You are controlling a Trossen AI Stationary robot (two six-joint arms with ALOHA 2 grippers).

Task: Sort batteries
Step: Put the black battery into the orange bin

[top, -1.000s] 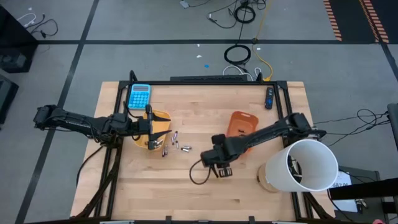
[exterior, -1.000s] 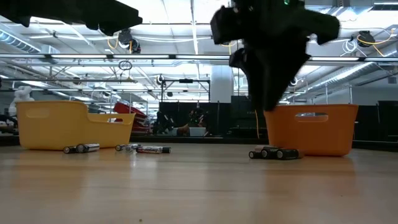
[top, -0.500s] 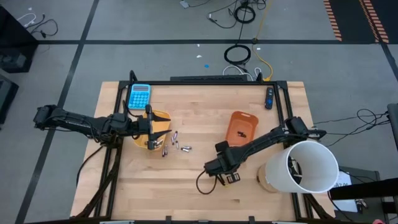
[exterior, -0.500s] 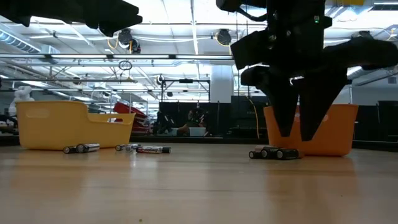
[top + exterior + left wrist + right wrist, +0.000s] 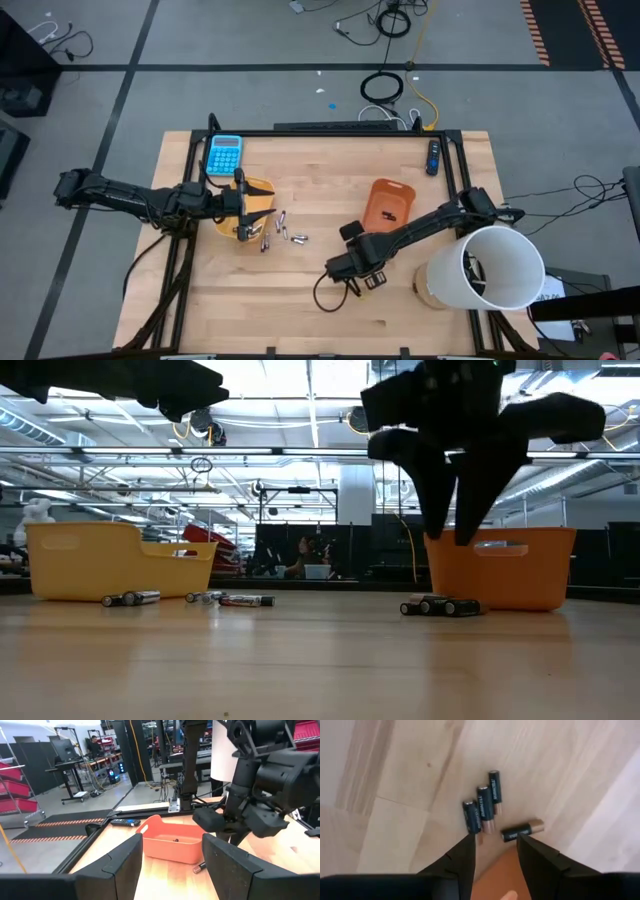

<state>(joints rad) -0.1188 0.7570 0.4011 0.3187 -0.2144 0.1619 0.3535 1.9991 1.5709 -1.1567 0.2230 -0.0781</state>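
Note:
Several small dark batteries (image 5: 482, 802) lie on the wood beside the orange tray (image 5: 388, 203); in the low view these batteries (image 5: 440, 606) sit in front of the tray (image 5: 505, 565). My right gripper (image 5: 455, 538) hangs open above them, fingers pointing down, touching nothing; the right wrist view looks down past the gripper (image 5: 495, 860) at them. More batteries (image 5: 280, 232) lie beside the yellow tray (image 5: 245, 208). My left gripper (image 5: 243, 205) waits open over that yellow tray; in the left wrist view it (image 5: 172, 870) faces the orange tray (image 5: 175, 845).
A blue calculator (image 5: 224, 153) lies at the far left of the table and a dark remote-like stick (image 5: 433, 157) at the far right rail. A large white cylinder (image 5: 488, 265) stands at the right edge. A cable loop (image 5: 325, 285) hangs by my right gripper.
My right gripper has moved a little sideways and turned about, so both fingers now show spread in the low view. It dipped toward the batteries by the orange tray, then rose a little. The batteries and trays have stayed in place.

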